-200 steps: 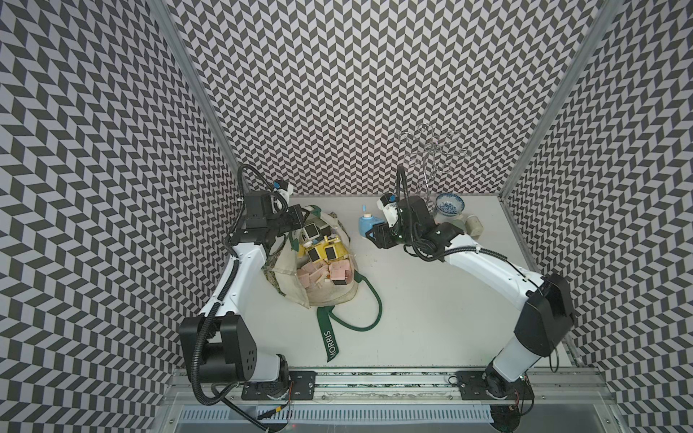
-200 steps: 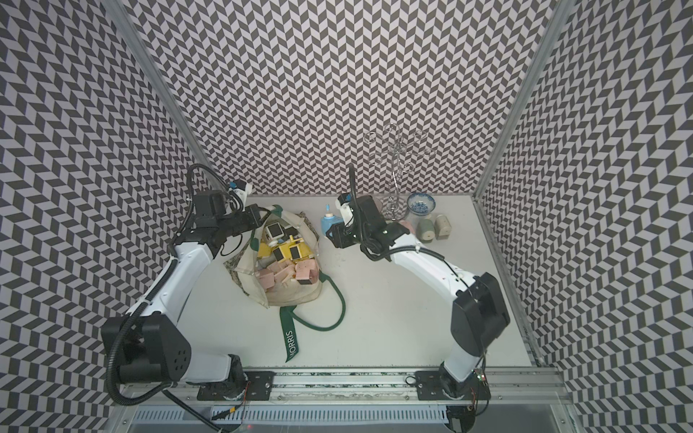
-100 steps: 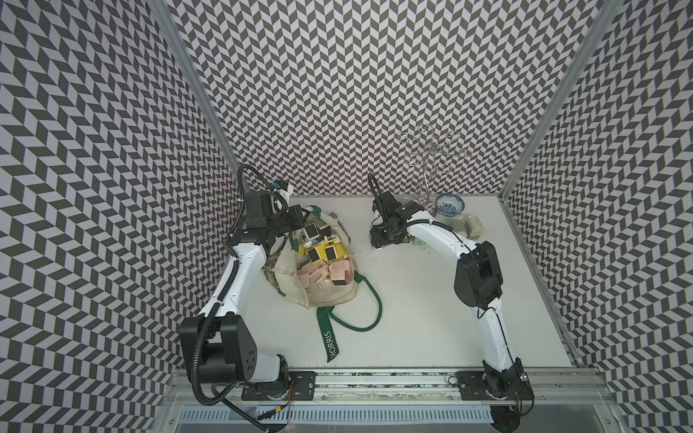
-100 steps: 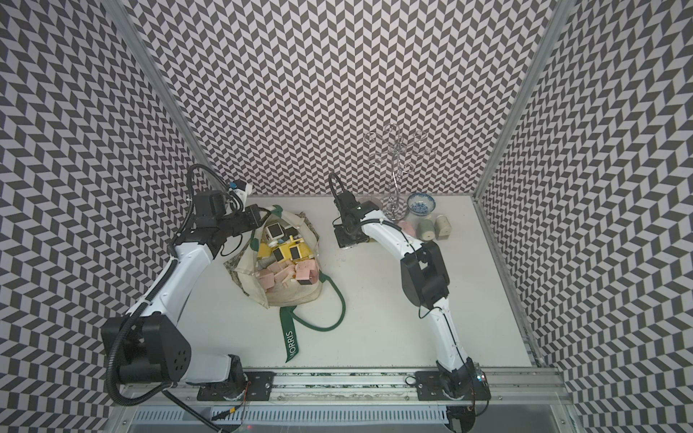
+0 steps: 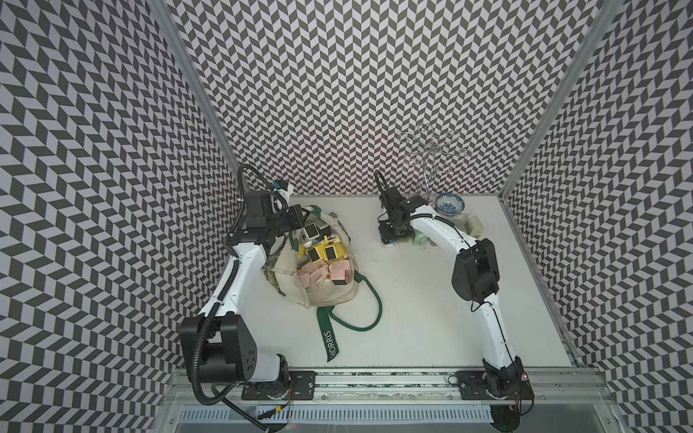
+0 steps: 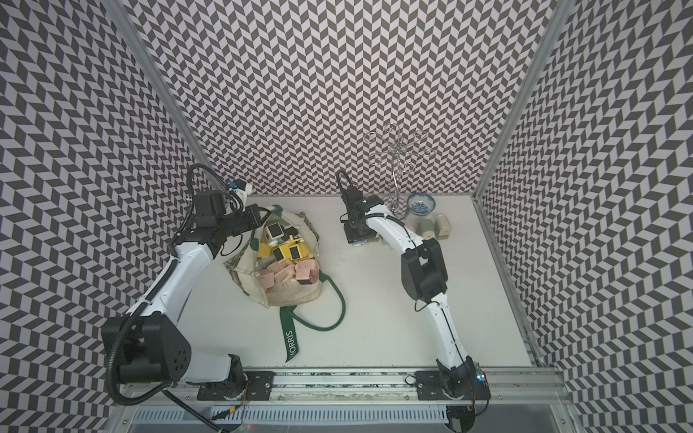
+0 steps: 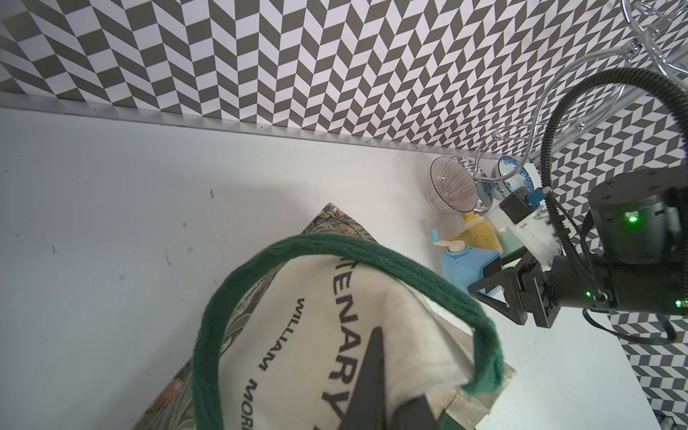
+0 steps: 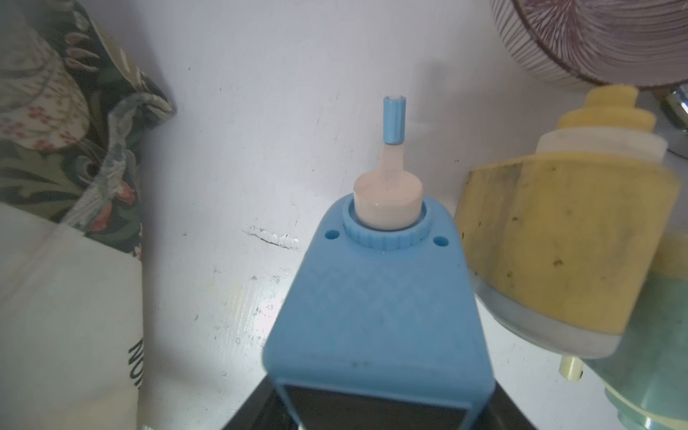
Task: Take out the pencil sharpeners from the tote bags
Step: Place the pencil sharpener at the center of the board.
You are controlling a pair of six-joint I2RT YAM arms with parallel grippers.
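The cream tote bag (image 5: 330, 300) lay open left of centre, with yellow and pink pencil sharpeners (image 5: 324, 262) heaped inside. The left gripper (image 5: 298, 221) was pinched together on its far rim. Near the back wall the right gripper (image 5: 392, 240) clamped a blue pencil sharpener (image 8: 376, 309), just beside a yellow pencil sharpener (image 8: 558, 238). The green strap (image 5: 332, 343) read "MORRIS"; the canvas showed "WILLIAM MOR" and "TENARY".

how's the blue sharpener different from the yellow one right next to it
The blue sharpener sits in the right gripper; the yellow sharpener lies free beside it. The blue one shows a beige crank with a blue handle; the yellow one shows a stepped yellow and white end. The yellow one is speckled with dirt; the blue looks cleaner. Both are out of the bag.
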